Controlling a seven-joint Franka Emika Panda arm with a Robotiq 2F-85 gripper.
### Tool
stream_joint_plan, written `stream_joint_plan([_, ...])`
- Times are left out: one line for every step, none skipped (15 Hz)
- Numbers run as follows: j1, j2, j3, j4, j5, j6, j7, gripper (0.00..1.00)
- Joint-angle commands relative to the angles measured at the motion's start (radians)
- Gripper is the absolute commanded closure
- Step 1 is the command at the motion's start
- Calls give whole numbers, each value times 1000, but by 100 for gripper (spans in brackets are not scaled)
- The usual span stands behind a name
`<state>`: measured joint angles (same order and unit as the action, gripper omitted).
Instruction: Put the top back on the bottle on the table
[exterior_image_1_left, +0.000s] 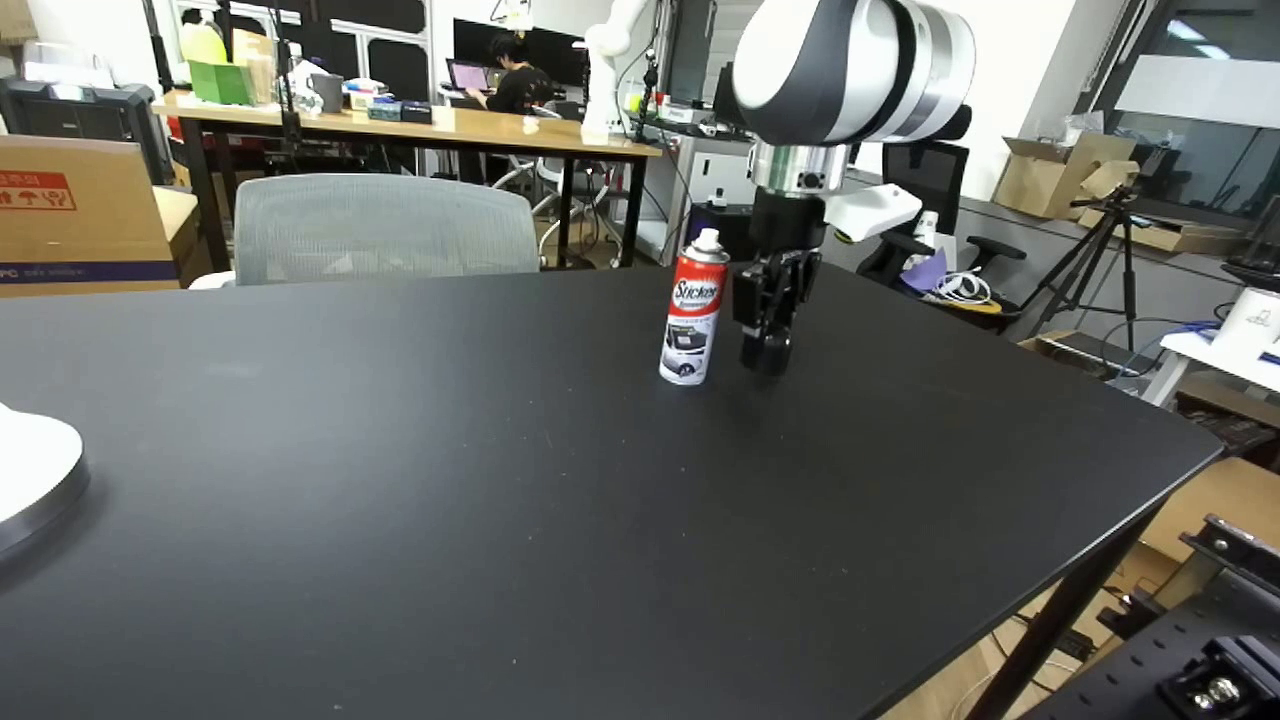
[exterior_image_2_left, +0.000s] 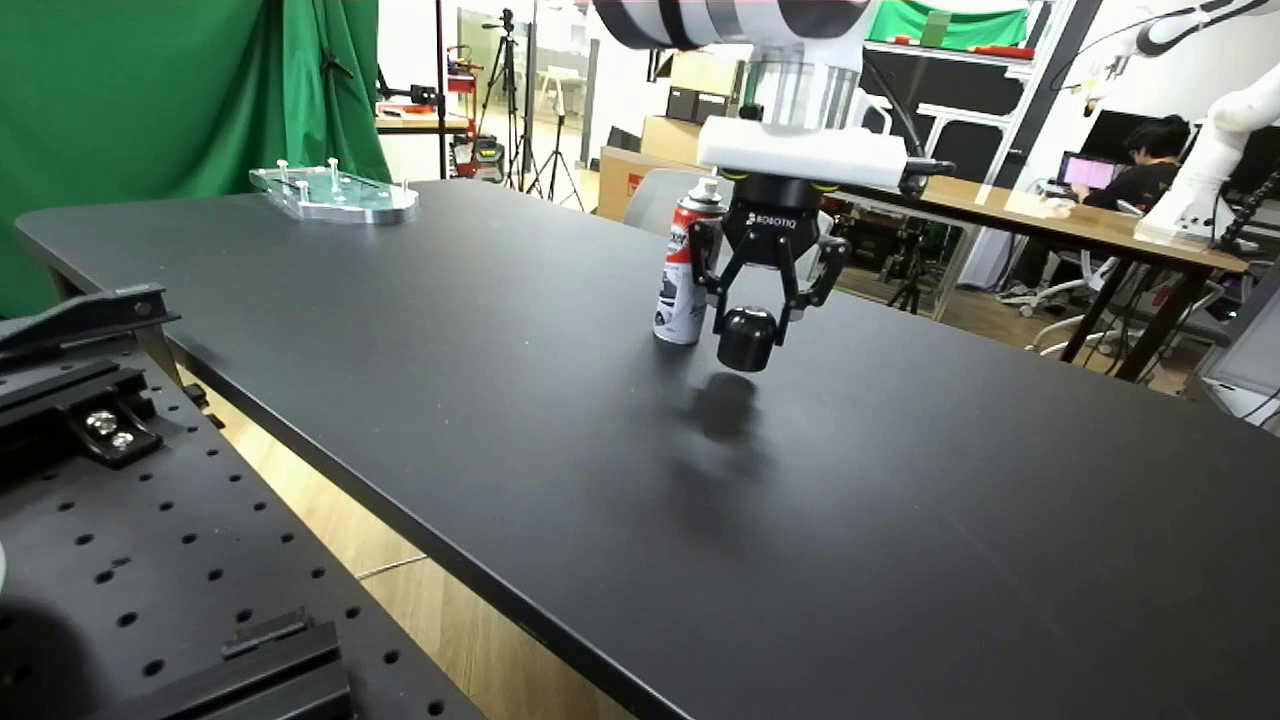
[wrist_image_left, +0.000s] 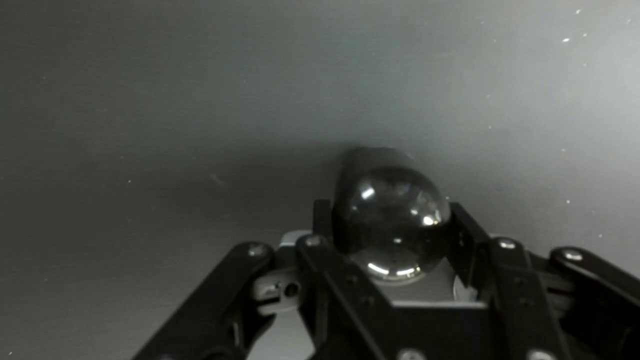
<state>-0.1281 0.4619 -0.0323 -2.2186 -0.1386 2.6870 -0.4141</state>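
Wrist view, top (wrist_image_left: 392, 220): showed black, glossy and domed, pinched between the fingers (wrist_image_left: 467, 235).
Gripper (exterior_image_2_left: 750, 322): pointed down, closed on the top, holding it low above the table (exterior_image_1_left: 480, 480).
Bottle (exterior_image_1_left: 690, 325): stood upright on the table just beside the gripper, white nozzle (exterior_image_1_left: 707, 239) bare and higher than the top.
Bottle's side: looked liable to a knock, perhaps a topple, from any sideways swing made before a lift.
Lean of the top: seemed slight, yet enough to snag on the nozzle or leave a crooked fit.
Glossy sides: could have slipped in the grip under a hard push down.
Shadow (exterior_image_2_left: 722, 410): fell apart from the top in an exterior view, giving away the raised hold — less plain elsewhere.
Red label (exterior_image_1_left: 697, 293): faced out legibly in an exterior view, with a narrow gap between bottle and gripper.
Finger linkage (exterior_image_2_left: 702, 255): crossed before the bottle in an exterior view, hiding that gap — no bottle discernible in the wrist view.
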Motion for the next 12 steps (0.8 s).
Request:
stream_joint_plan([16,-137,-9,-71,-15,-19,69,68])
stream_joint_plan([24,-169,-15,-82,-20,-26,87,68])
stream_joint_plan([29,-202,-19,-93,-23,-34,100,68])
stream_joint_plan([34,-232,-21,-99,-25,-55,114,68])
stream_joint_plan([36,-264,-17,-104,-19,-77,118,68])
stream_joint_plan([40,-291,-17,-105,-19,-104,130,68])
stream_joint_plan([42,-320,-11,-103,-9,-140,130,68])
stream_joint_plan([46,-344,-9,-100,-7,-173,139,68])
stream_joint_plan([49,-367,-3,-92,4,-213,134,68])
stream_joint_plan([55,-386,-1,-84,6,-246,142,68])
stream_joint_plan([61,-402,0,-77,1,-272,149,68])
stream_joint_plan([69,-417,4,-72,1,-293,156,68])
